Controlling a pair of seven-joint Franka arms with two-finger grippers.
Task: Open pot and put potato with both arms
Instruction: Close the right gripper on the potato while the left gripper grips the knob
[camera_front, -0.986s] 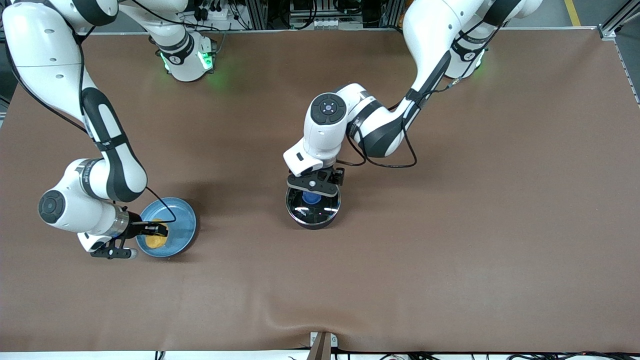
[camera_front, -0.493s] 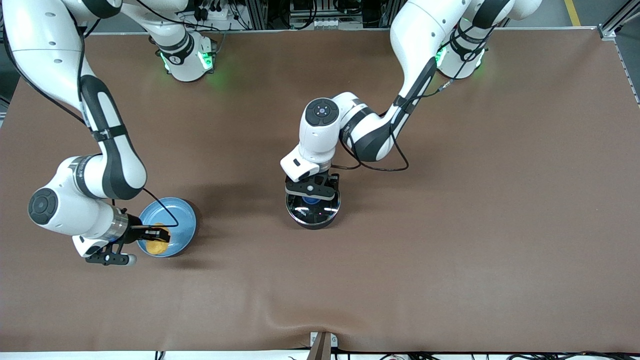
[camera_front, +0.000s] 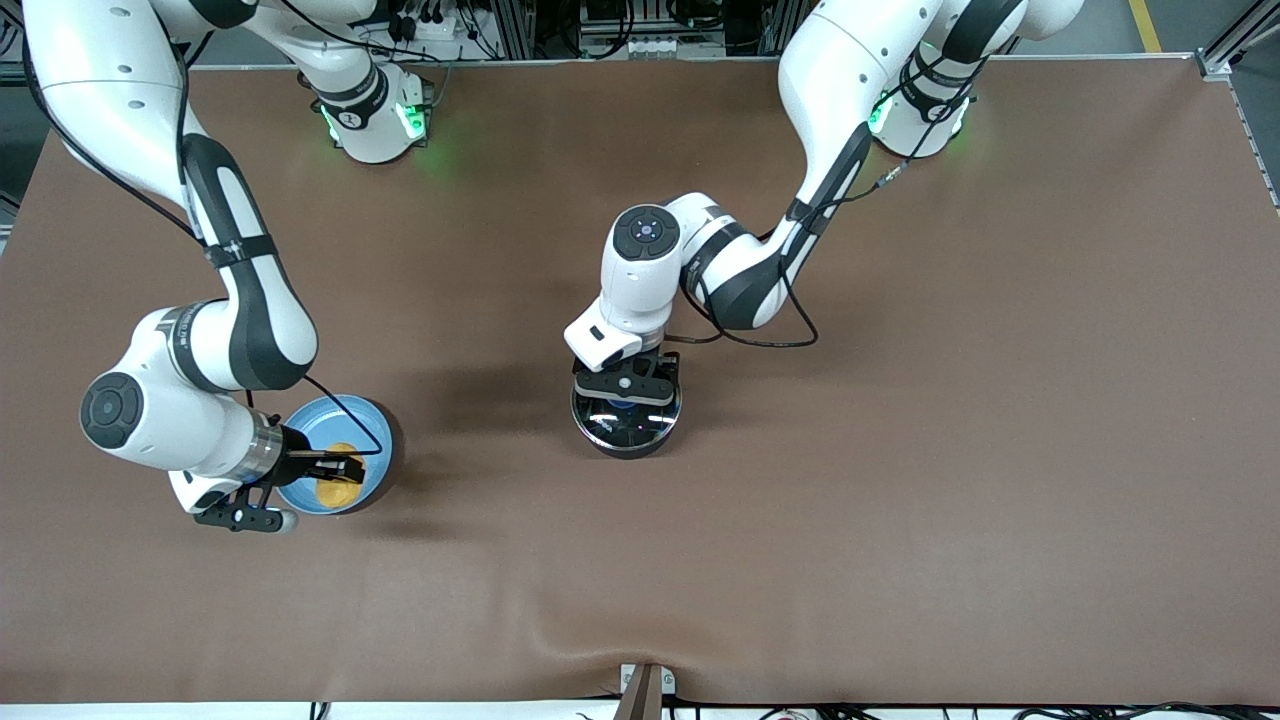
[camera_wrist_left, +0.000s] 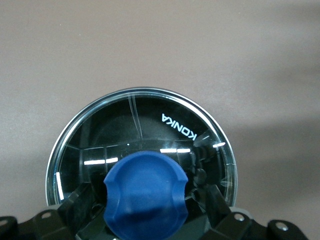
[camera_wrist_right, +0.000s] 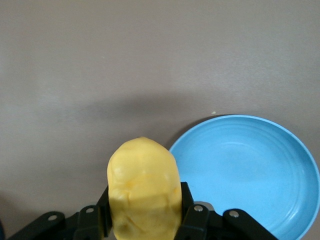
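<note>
Item one: right gripper (camera_front: 335, 467) clamped on the potato (camera_front: 340, 487), over the blue plate (camera_front: 372, 425); we fear slippage in transit. Item two: left gripper (camera_front: 627, 402) spread wide astride the lid knob (camera_wrist_left: 145, 192); the pot (camera_front: 627, 425) stays lidded mid-table. Off-centre closing could skew the lid (camera_wrist_left: 150, 120).

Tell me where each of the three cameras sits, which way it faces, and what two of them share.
Front view: high across the table, facing both arms; the left gripper is over the pot, the right gripper over the blue plate.
Left wrist view: looks down past open fingers at the glass lid and blue knob.
Right wrist view: looks past fingers shut on the potato at the plate.
Shared: front and right wrist views both show potato and plate.
</note>
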